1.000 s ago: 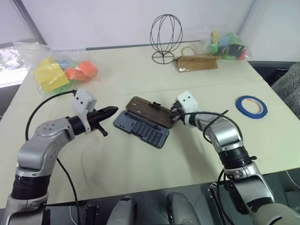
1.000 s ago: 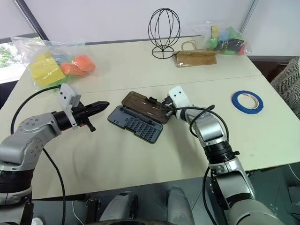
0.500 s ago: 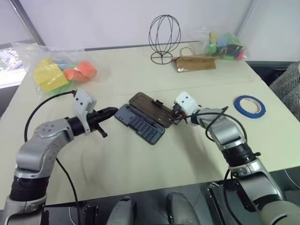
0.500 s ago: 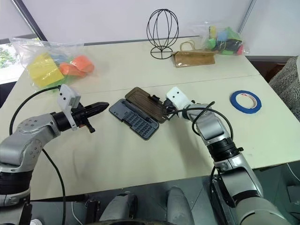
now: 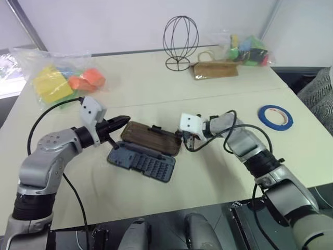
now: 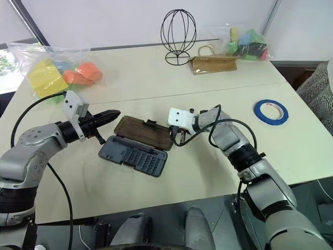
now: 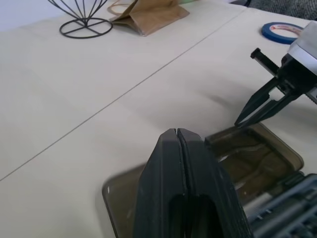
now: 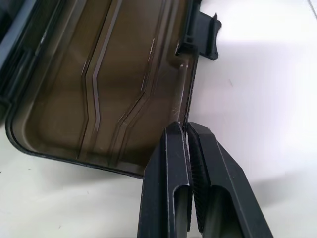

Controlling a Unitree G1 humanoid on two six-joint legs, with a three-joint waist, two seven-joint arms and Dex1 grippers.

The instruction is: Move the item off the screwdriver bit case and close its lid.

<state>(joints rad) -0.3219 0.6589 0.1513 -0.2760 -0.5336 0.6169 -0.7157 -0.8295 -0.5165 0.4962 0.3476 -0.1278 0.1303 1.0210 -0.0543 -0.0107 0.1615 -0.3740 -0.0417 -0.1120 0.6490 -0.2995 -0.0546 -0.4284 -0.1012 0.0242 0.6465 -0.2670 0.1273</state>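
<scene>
Step in hand: lid-closing, judged from the layout. Roll of blue tape (image 5: 276, 116) is already lying off the case, well apart from the right gripper (image 5: 186, 141) on that arm's outer side, flat on the table (image 5: 156, 83).

Screwdriver bit case (image 6: 135, 146) — lying open between the two grippers. Grey-blue tray (image 6: 133, 158) is showing rows of small bits; brown translucent lid (image 8: 104, 74) is lying flat, inner face up, its latch tab (image 8: 202, 35) projecting from the long edge.

Right gripper — fingers pressed together, tips closed on the lid's free edge just beside the latch tab; the lid edge runs in between the pads, so this reads as a pinch turning the case, not a closed tip working as a pusher or lever.

Left gripper (image 5: 120, 122) — fingers likewise pressed together, holding nothing, pointing at the lid's far corner and hovering just short of it.

Next move, as a judgement: the right tips need to lift the free edge and swing the lid over the hinge onto the tray, while the left steadies the case against sliding.

Other containers beyond the grippers: clear bag (image 5: 57, 73) holding yellow and orange blocks; second clear bag (image 5: 248, 48) holding mixed coloured pieces; flat brown paper bag (image 5: 214, 70), contents not visible. Black wire sphere stand (image 5: 179, 40) standing beside it.
</scene>
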